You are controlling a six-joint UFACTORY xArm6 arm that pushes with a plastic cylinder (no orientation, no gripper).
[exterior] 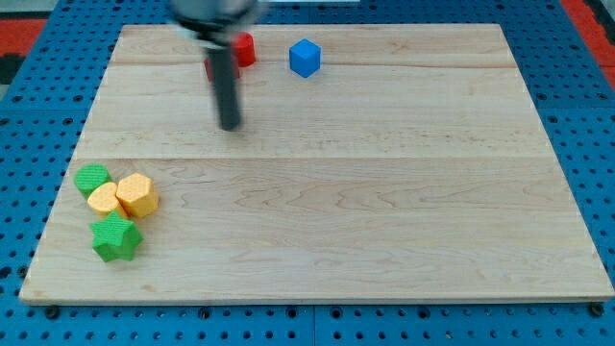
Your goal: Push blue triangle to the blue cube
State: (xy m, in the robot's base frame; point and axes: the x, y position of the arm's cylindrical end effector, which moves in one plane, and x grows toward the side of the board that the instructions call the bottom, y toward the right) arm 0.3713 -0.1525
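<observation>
Dark rod, blurred mount

My rod [228, 91] is a straight, slim cylinder, dark grey to near black, with a dull matt surface and no markings, screws or cables that can be made out. It widens at the view's top into a broader, motion-blurred dark mount [213, 12], its form unclear. My tip [230, 126] ends blunt and plain, the same dark colour.

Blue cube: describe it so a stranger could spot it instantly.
Start at the wooden board and go to its top edge, slightly left of centre. The blue cube sits there, right of a red block. It is the only blue block visible.
</observation>
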